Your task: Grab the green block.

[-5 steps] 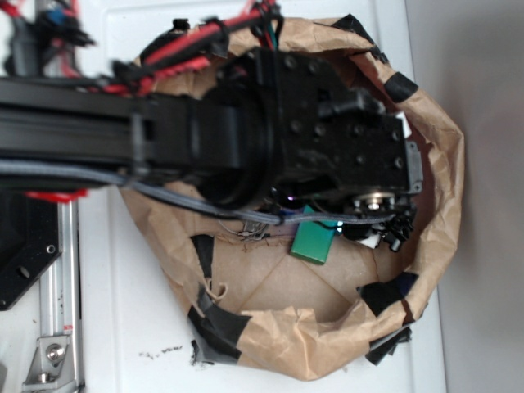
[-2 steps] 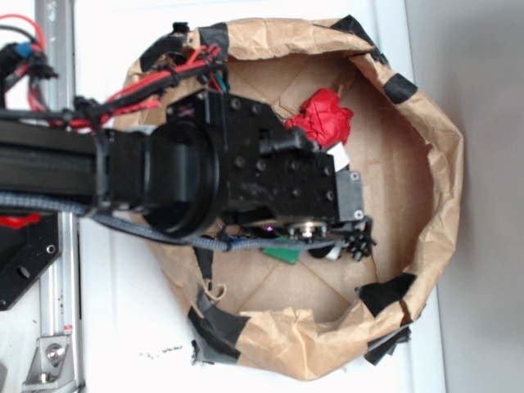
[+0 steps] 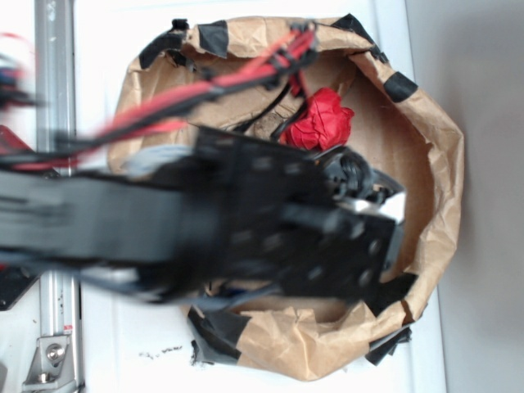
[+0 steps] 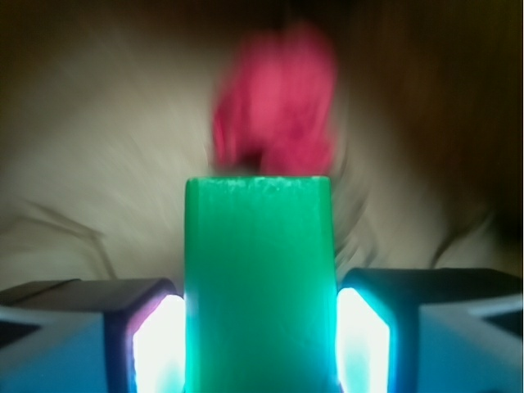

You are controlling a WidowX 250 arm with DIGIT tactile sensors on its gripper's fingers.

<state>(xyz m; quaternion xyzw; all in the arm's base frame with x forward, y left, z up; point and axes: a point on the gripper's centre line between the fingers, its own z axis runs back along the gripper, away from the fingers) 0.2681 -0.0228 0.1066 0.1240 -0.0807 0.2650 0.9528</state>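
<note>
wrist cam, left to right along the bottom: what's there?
Left finger pad → green block clamped between the fingers → right finger pad. The blurred red lump sits beyond the block, not in this row.

green block (image 4: 259, 286) | bright green, smooth | upright btwn pincer (image 4: 259, 344) pads (clamped)

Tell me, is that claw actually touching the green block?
Touching. In the wrist view the green block stands between the gripper's two fingers, whose pads press against its sides with no gap. The exterior view hides the block behind the arm.
</note>
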